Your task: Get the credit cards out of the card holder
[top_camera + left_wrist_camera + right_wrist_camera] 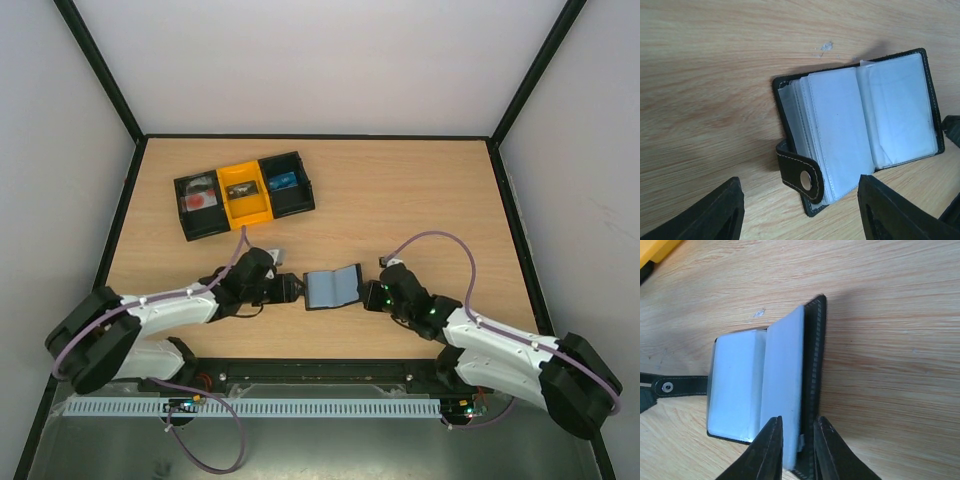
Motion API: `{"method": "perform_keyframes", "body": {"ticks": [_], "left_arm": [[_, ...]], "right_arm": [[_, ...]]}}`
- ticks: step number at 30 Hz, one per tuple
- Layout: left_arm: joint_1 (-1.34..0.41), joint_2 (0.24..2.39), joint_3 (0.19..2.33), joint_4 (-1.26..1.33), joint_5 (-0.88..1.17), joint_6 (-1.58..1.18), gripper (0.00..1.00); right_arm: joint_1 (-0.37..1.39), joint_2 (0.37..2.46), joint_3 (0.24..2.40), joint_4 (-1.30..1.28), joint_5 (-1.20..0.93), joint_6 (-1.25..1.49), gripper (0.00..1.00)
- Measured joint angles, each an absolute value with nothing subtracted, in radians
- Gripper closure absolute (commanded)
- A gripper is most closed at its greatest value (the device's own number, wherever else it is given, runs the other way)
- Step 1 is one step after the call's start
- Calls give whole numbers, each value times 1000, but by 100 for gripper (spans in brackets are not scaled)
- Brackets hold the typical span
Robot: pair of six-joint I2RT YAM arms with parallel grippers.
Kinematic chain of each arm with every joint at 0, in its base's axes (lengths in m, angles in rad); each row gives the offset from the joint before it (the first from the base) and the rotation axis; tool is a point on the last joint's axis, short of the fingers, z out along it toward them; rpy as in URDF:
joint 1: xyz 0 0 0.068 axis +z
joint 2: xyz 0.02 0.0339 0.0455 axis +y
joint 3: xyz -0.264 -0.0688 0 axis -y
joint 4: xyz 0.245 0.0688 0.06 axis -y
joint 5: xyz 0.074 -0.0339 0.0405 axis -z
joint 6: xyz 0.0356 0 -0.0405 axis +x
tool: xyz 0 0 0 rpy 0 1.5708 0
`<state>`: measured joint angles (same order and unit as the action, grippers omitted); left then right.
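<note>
The card holder lies open on the table between my two arms, its pale blue pocket panels facing up. Its black snap tab curls over the near-left corner. My left gripper is open, its fingers wide apart on either side of that tab and touching nothing. My right gripper is closed onto the raised right cover together with one blue panel at the near edge. The credit cards are hidden inside the pockets. From above, the left gripper and right gripper flank the holder.
A black-and-yellow three-compartment tray with small items sits at the back left, and its yellow corner shows in the right wrist view. Dark-framed walls enclose the wooden table.
</note>
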<state>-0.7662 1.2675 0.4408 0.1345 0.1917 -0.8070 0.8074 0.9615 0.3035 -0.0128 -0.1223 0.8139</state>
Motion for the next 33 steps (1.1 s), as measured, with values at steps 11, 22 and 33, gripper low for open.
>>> {"method": "perform_keyframes", "body": {"ticks": [11, 22, 33], "left_arm": [[-764, 1483, 518, 228, 237, -798, 40], [-762, 1573, 548, 308, 268, -800, 67], [-762, 1571, 529, 339, 319, -825, 88]], "right_arm": [[807, 862, 366, -91, -68, 820, 59], [807, 1117, 379, 14, -59, 785, 53], [807, 1288, 383, 141, -54, 765, 64]]}}
